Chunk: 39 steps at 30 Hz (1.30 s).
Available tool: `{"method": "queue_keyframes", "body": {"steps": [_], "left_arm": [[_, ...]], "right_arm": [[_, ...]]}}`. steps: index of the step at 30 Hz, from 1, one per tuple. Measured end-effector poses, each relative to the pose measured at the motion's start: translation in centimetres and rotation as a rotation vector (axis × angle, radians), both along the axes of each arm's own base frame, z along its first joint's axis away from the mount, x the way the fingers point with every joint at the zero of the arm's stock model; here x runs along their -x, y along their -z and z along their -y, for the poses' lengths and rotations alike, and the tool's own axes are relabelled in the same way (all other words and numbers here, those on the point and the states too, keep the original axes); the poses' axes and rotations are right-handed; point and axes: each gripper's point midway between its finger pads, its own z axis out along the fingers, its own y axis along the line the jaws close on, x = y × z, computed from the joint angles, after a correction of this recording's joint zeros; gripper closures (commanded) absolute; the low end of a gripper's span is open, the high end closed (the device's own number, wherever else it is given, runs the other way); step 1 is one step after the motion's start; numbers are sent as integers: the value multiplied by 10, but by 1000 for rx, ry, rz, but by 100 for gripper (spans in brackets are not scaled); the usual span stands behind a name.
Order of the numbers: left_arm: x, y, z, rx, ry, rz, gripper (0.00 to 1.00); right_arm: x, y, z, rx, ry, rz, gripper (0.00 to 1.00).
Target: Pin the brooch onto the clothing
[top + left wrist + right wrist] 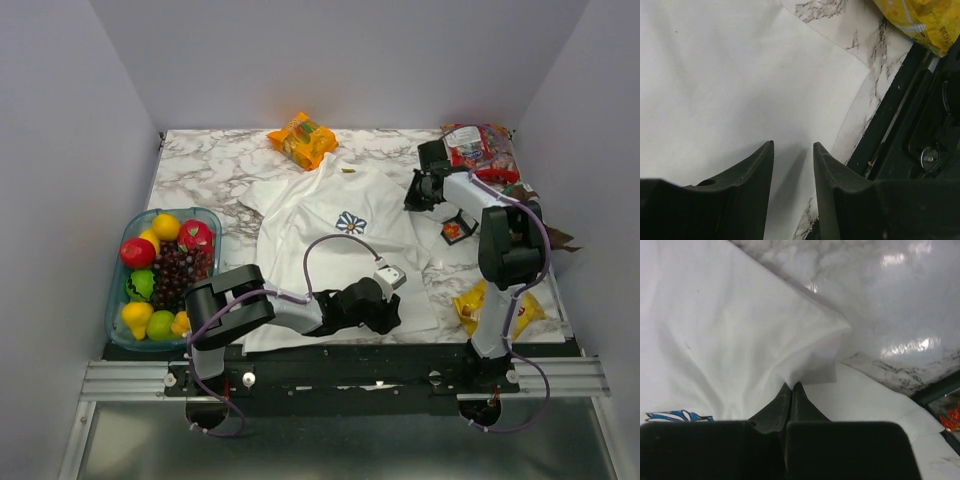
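The clothing, a white T-shirt [340,240] with a blue-and-white daisy print [350,222], lies spread on the marble table. My right gripper [412,196] is at the shirt's right sleeve. In the right wrist view it [791,385] is shut on a fold of the shirt [715,315], which rises in a peak at the tips. The brooch [454,231], small and orange-red, lies on a black square right of the shirt, and it shows at the edge of the right wrist view [952,417]. My left gripper [388,312] is open and empty over the shirt's near right hem [715,75].
A glass tray of fruit [118,300] stands at the left. An orange snack bag [302,138] lies at the back, a red snack bag [480,148] at the back right, and a yellow bag [470,303] at the near right, also in the left wrist view [925,20].
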Motion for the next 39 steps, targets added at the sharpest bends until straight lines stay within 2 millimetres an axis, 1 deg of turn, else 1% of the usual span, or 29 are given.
{"method": "queue_keyframes", "body": {"steps": [3,8,11,13,15,19,20,22,23,24,26,27,28,30,31,32,33,34,35,36,38,39], "left_arm": [[4,0,0,16,-5,-21,56],[20,0,5,29,25,-54,57],[30,-1,12,38,57,-63,57],[33,-1,18,43,74,-68,57],[34,-2,23,45,85,-72,56],[35,-2,24,32,93,-76,50],[35,-3,24,24,98,-73,44],[34,-6,25,4,108,-64,29],[33,-9,26,-9,115,-56,17],[32,-14,27,-19,121,-42,14],[29,-30,30,-19,126,-22,9],[22,-45,31,-17,126,5,8],[19,-57,33,-8,126,23,7],[5,-97,33,24,113,72,6],[-5,-116,29,40,98,92,6],[-15,-132,23,54,76,108,4],[-33,-152,13,70,40,129,3],[-51,-167,0,77,-1,147,2],[-74,-182,-17,84,-59,163,1],[-91,-192,-32,83,-106,172,1],[-143,-210,-81,54,-262,198,1],[-161,-214,-100,36,-319,205,1]], "right_arm": [[-22,-11,2,6,-2,26,97],[-78,-37,9,58,-1,115,97],[-103,-44,12,93,-4,148,97],[-113,-44,13,111,-13,155,97],[-119,-41,13,120,-23,155,96],[-128,-38,14,148,-43,153,93],[-129,-39,15,155,-45,155,88],[-132,-45,17,171,-51,165,67],[-133,-49,19,180,-55,173,56],[-136,-54,20,190,-55,185,39],[-140,-62,23,208,-57,207,30],[-140,-65,24,220,-63,213,26],[-140,-67,25,228,-67,215,25],[-137,-71,26,237,-78,217,24],[-133,-73,27,238,-83,216,24],[-128,-75,26,236,-94,212,23],[-123,-77,25,229,-106,207,23],[-117,-79,24,222,-116,207,23],[-110,-83,23,213,-126,206,23],[-100,-85,22,203,-137,200,23],[-82,-91,20,176,-156,202,23],[-73,-95,17,157,-168,203,23]]}}
